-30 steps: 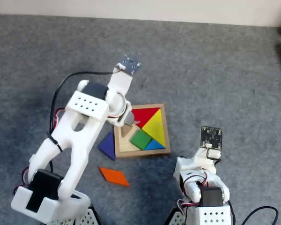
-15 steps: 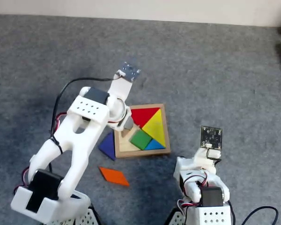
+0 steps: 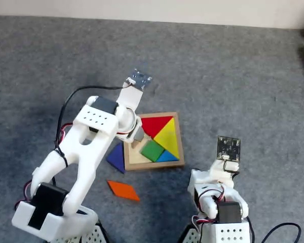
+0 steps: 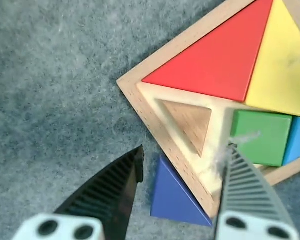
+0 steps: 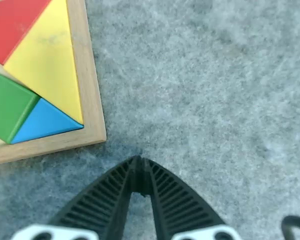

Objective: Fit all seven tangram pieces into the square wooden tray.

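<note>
Left tool (image 4: 185, 152) hung empty with its jaws apart, straddling the square wooden tray's (image 4: 135, 87) rim: one finger over bare tray floor, the other over the grey counter (image 4: 50, 75). That stance looked aimed at the unpainted wooden triangle; the dark blue triangle (image 4: 175, 195) lay on the counter against the rim's outside.

Seated in the tray were the red triangle (image 4: 220, 60), yellow triangle (image 4: 282, 70), green square (image 4: 260, 137), light blue triangle (image 4: 297, 142) and unpainted wooden triangle (image 4: 190, 120) (five by my count). The orange parallelogram (image 3: 123, 190) lay on the counter, apart from the tray.

Right tool (image 5: 138, 161) was closed on nothing and parked just off a tray corner, presumably so as not to crowd the left arm.
</note>
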